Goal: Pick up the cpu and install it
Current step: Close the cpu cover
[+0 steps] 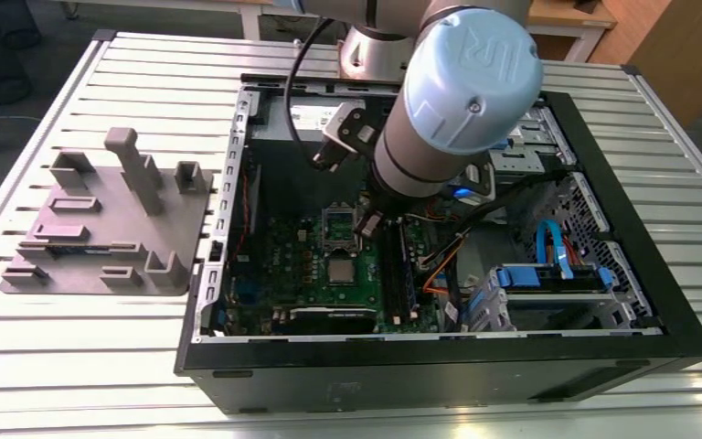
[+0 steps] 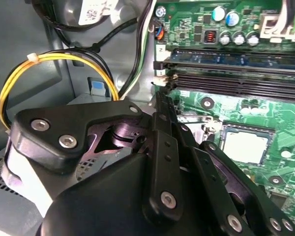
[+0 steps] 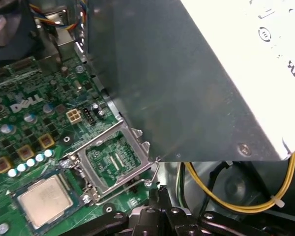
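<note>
- My tool (image 3: 155,192) is pinched narrow. I see nothing held between its tips.
- The cpu (image 3: 44,200) is not in my tool. It lies flat in its socket on the green motherboard (image 3: 34,123), shiny side up. I can see it in the second wrist view too (image 2: 246,145).
- So I think the pick-up and the drop-in are done. The locking part looks not done.
- The metal hold-down frame (image 3: 113,160) next to the cpu stands flipped open.
- The thin wire lever (image 3: 137,189) is up, just beside my tool tips.
- This step calls for a small, careful push on thin metal and no bump on the cpu.
- Room is tight. The big grey power supply (image 3: 187,73) hangs close over the frame's edge.
- Yellow wires (image 3: 236,196) loop near my tool on one side.
- The long black memory sticks (image 2: 236,73) run along the far side of the cpu.
- In the exterior view my tool (image 1: 369,222) is deep inside the black case (image 1: 449,366), whose walls stand all around.
- The case sits on the desk (image 1: 34,347).
</note>
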{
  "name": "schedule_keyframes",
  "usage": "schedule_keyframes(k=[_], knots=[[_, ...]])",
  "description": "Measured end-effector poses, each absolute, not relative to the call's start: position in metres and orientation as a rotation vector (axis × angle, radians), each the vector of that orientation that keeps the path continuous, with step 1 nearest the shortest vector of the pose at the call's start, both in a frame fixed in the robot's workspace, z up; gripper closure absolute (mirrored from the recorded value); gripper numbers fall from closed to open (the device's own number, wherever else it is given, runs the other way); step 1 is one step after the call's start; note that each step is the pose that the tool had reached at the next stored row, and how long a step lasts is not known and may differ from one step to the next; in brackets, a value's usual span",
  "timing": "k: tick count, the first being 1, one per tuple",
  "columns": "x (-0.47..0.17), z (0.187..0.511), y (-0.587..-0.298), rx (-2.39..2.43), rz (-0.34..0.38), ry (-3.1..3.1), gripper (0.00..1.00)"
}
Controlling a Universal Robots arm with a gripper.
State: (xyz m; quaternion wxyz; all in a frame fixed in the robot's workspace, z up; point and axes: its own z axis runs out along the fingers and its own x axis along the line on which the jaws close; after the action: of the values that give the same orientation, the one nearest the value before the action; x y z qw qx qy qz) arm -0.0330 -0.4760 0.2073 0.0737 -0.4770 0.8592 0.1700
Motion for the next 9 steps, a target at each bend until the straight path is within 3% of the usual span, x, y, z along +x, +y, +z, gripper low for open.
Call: schedule_keyframes(k=[9], knots=[[-0.0335,0.2047,-0.4685,-1.432,0.511,2.579,0.9]])
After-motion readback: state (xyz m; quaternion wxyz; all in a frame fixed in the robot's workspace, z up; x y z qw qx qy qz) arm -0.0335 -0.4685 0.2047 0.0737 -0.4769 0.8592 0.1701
